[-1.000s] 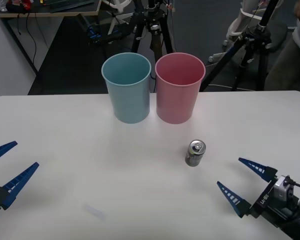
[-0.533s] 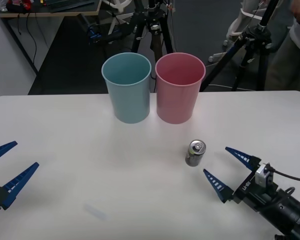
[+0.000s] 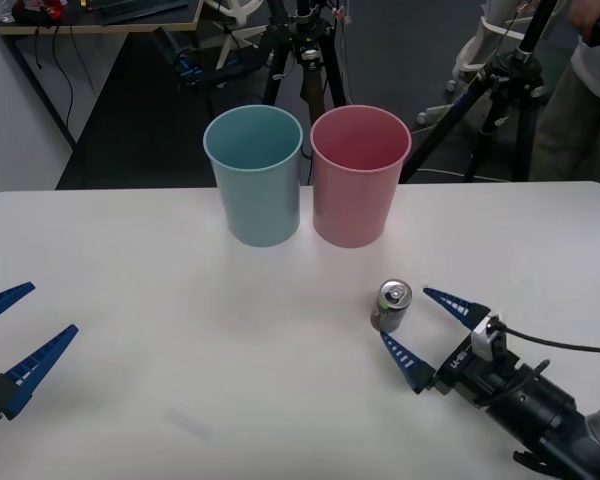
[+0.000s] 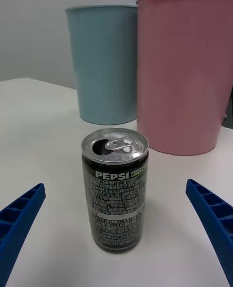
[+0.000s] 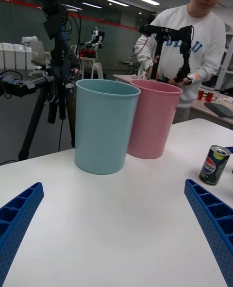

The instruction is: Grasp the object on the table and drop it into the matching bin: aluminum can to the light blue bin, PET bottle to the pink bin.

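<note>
On the white bench (image 3: 130, 260), the left gripper (image 3: 10, 340) is waiting at the near left edge, fingers apart. Farther back, the light blue bin (image 3: 255, 175) and pink bin (image 3: 358, 175) are standing side by side. The aluminum can (image 3: 391, 305) is standing upright near the right gripper (image 3: 418, 330), whose spread fingers are flanking it without touching; centring the can before closing should keep it from tipping.

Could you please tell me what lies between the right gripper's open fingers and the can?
Nothing: in the right wrist view, bare table separates the aluminum can from the right gripper.
</note>
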You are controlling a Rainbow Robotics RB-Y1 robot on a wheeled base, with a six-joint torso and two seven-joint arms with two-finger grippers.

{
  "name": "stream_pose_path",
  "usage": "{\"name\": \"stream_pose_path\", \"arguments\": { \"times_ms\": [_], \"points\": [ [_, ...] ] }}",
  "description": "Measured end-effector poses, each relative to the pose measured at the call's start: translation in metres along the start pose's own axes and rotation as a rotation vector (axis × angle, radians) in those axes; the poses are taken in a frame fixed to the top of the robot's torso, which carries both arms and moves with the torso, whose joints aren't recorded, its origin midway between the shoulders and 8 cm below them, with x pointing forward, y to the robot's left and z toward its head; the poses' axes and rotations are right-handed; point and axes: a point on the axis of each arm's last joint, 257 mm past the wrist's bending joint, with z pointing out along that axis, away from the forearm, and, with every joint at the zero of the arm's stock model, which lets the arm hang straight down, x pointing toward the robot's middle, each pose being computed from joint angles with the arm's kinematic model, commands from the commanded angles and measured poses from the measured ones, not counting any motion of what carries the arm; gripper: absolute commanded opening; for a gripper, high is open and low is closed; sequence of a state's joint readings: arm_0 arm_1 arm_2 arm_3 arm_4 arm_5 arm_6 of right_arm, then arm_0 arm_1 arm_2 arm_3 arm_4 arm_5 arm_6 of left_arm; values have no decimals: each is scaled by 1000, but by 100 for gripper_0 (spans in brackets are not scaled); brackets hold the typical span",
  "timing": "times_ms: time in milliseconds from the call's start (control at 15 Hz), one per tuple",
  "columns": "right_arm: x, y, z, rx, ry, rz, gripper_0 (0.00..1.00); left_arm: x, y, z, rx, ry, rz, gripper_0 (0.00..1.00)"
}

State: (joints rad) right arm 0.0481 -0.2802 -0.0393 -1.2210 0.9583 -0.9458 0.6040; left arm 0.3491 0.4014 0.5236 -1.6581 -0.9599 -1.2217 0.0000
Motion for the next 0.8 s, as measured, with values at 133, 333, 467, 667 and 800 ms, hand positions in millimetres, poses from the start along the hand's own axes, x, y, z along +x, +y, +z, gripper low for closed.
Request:
{"name": "stream_pose_path", "arguments": {
  "times_ms": [133,333,467,667,800],
  "points": [
    [0,2,8,-2,5,-7,100,0,0,0,0,0,0,100],
    [0,2,17,0,11,-13,100,0,0,0,0,0,0,100],
    [0,1,24,6,17,-13,100,0,0,0,0,0,0,100],
    [0,0,33,17,26,-16,100,0,0,0,0,0,0,100],
    [0,0,40,22,32,-15,100,0,0,0,0,0,0,100]
  ]
}}
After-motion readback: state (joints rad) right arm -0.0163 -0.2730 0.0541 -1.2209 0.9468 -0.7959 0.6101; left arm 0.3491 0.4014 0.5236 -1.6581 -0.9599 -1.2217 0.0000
